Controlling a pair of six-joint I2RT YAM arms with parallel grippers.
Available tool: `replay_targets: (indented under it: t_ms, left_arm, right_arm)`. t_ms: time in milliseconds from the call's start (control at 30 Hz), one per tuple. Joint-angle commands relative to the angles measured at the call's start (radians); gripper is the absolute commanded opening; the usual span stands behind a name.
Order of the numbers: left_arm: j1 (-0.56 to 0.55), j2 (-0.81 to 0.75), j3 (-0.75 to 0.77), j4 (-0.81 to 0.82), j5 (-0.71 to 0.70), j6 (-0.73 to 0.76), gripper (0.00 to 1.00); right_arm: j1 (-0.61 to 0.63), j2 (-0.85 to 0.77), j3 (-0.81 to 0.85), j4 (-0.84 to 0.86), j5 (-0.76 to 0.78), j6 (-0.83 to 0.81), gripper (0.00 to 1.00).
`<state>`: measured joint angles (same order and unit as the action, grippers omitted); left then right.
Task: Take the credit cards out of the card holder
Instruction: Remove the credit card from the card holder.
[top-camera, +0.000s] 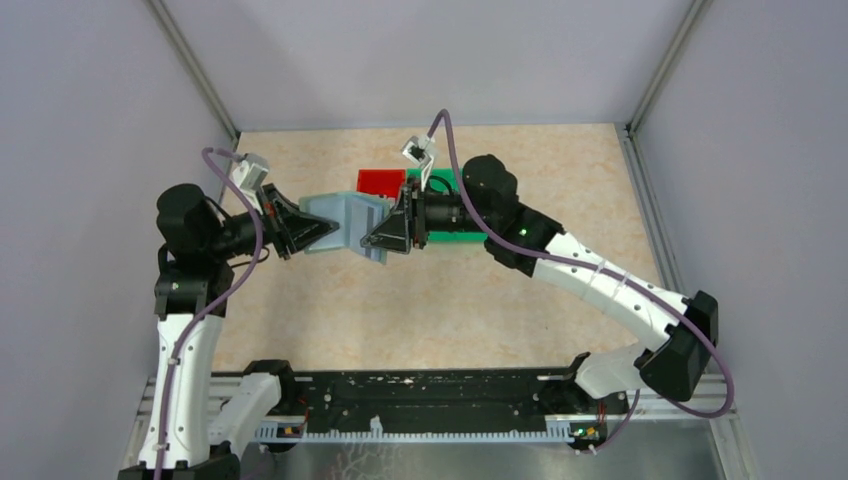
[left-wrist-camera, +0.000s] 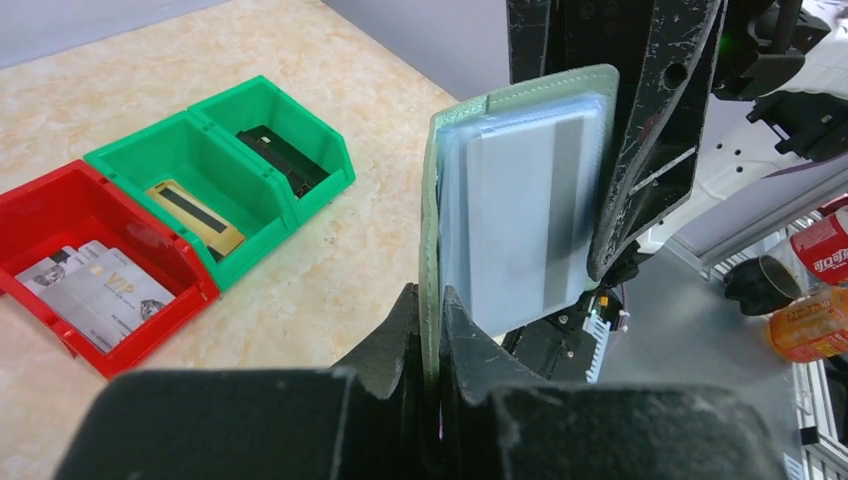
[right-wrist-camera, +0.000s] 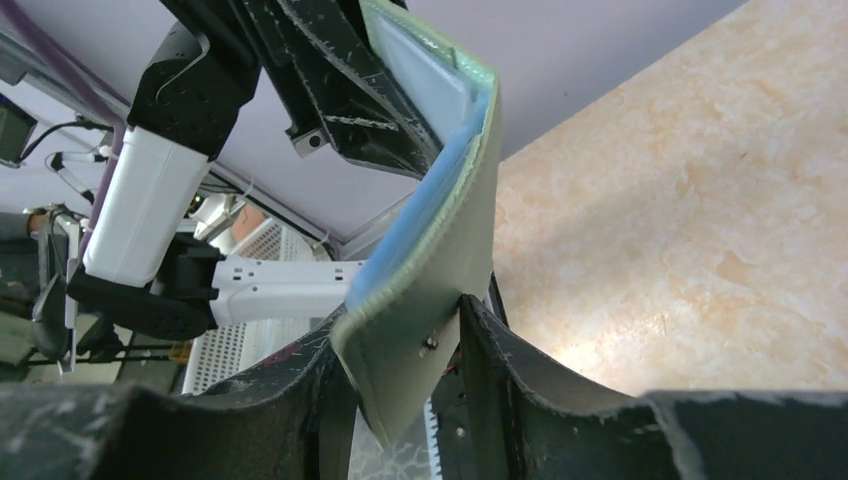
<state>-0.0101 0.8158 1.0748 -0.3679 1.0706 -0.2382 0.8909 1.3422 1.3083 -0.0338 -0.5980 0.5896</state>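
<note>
My left arm alone holds the card holder (top-camera: 350, 222) up in the air between both arms, unfolded. In the left wrist view the grey-green card holder (left-wrist-camera: 500, 110) stands on edge, and my left gripper (left-wrist-camera: 430, 292) is shut on its lower rim. A pale credit card (left-wrist-camera: 525, 220) with a grey stripe sits in its blue-grey pocket. My right gripper (right-wrist-camera: 400, 310) has its jaws apart, with the card holder's outer flap (right-wrist-camera: 430, 290) lying slantwise between them and touching the right-hand finger. From above, the left gripper (top-camera: 315, 232) and right gripper (top-camera: 385, 238) face each other.
Behind the arms stand a red bin (top-camera: 380, 182) and a green bin (top-camera: 450, 238). The left wrist view shows the red bin (left-wrist-camera: 170, 250) holding silver cards (left-wrist-camera: 95, 290) and a green bin (left-wrist-camera: 130, 160) with a gold card (left-wrist-camera: 195, 215). A second green bin (left-wrist-camera: 320, 150) holds a dark card (left-wrist-camera: 285, 160).
</note>
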Motion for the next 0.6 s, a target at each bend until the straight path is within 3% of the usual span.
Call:
replay_targets:
  t_ms: [0,267,567]
  left_arm:
    - [0.003,-0.018,0.016,0.046,-0.015,-0.039,0.0]
    - [0.004,-0.018,0.004,0.156,0.082,-0.182,0.0]
    - [0.004,-0.022,0.003,0.174,0.097,-0.199,0.0]
  right_arm:
    - [0.01,-0.087,-0.03,0.146,-0.032,0.03,0.38]
    - [-0.012,-0.13,-0.099,0.224,-0.059,0.073,0.26]
    - [-0.03,-0.158,-0.141,0.277,-0.093,0.102,0.28]
